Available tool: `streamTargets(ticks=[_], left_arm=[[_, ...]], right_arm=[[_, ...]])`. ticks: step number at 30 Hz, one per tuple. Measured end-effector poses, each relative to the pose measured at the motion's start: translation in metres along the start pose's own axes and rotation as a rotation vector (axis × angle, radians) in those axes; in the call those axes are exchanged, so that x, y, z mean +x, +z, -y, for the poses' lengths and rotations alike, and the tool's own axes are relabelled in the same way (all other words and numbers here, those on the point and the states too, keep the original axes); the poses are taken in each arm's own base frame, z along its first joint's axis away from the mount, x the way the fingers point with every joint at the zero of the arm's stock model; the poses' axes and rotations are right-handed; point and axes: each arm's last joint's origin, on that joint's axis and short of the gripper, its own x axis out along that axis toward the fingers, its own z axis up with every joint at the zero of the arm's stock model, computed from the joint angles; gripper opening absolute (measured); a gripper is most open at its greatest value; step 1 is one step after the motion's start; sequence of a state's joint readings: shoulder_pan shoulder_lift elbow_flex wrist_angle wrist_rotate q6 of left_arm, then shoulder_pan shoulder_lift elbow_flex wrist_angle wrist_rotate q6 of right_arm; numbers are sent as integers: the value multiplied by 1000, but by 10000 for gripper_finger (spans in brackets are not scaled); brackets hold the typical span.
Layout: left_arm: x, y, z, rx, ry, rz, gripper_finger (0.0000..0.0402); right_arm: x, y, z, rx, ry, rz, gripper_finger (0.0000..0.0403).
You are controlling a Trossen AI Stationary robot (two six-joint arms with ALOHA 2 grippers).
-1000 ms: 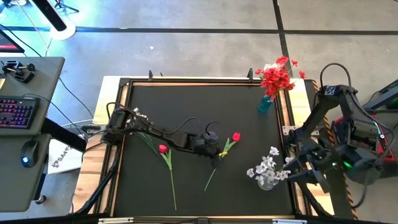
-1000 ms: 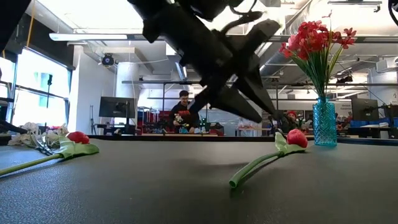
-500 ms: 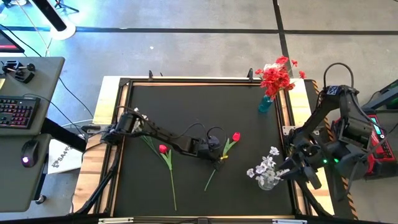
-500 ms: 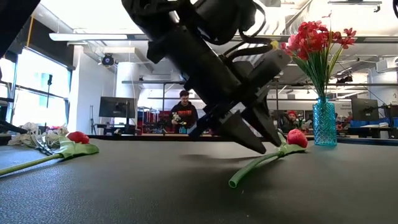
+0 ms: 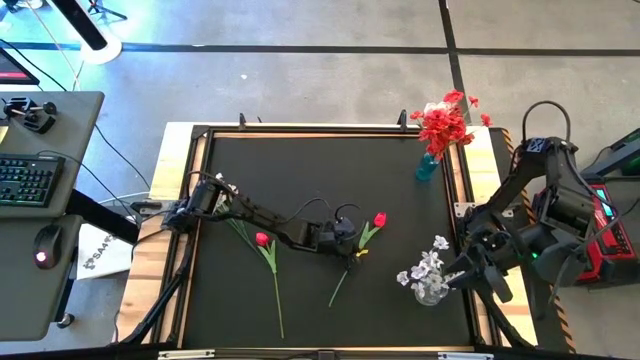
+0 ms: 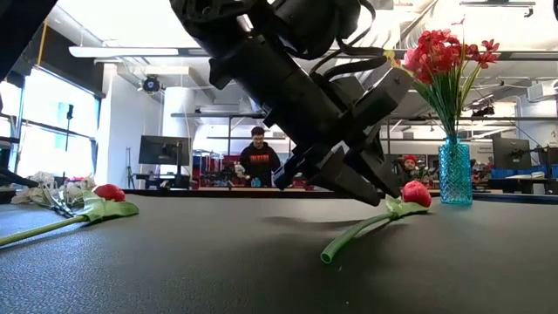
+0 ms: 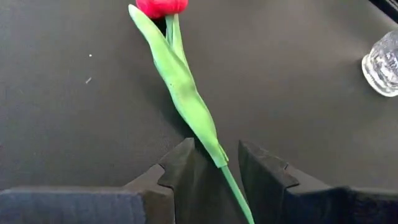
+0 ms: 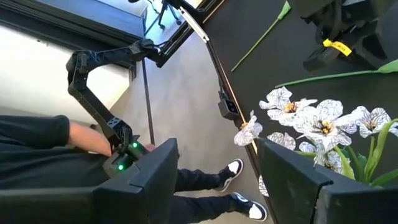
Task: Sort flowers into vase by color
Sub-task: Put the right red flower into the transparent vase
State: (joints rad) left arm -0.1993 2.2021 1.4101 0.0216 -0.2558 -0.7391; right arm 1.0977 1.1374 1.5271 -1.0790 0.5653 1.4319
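Note:
A red bud flower [image 5: 378,220] lies flat on the black mat, its stem running toward the near edge. My left gripper [image 5: 352,250] is low over it and open. In the left wrist view its fingers [image 7: 180,168] stand on either side of the stem [image 7: 221,158], just below the leaf, and do not touch it. A second red bud flower [image 5: 262,240] lies to the left. A teal vase [image 5: 428,168] holds red blossoms [image 5: 445,122]. A clear vase [image 5: 430,290] holds white flowers [image 8: 311,118]. My right gripper [image 8: 227,180] waits, open, beside the clear vase.
A spray of small white blossoms [image 5: 222,183] lies near the mat's left edge, by my left arm's base. A raised frame [image 5: 300,130] rims the mat. Bare mat lies between the far edge and the flowers. A person stands beyond the far edge [image 6: 259,157]; another person's shoes [image 8: 242,208] show near my right arm.
My left gripper has come down toward the mat and shifted slightly right. Its open fingers now straddle the red bud flower's stem. The flower has not moved.

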Motion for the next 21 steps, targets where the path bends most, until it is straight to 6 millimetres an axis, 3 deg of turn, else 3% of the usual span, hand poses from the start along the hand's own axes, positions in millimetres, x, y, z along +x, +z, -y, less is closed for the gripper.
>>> streamTargets(ticks=[6, 16, 21], left_arm=[[-1, -1, 4, -17, -17, 11, 110], [17, -21, 2, -25, -12, -12, 109], [17, -25, -1, -10, 29, -47, 75]], right_arm=[[2, 2, 1, 10, -5, -13, 209], [2, 3, 1, 15, -4, -20, 209], [2, 3, 0, 18, -4, -20, 209]])
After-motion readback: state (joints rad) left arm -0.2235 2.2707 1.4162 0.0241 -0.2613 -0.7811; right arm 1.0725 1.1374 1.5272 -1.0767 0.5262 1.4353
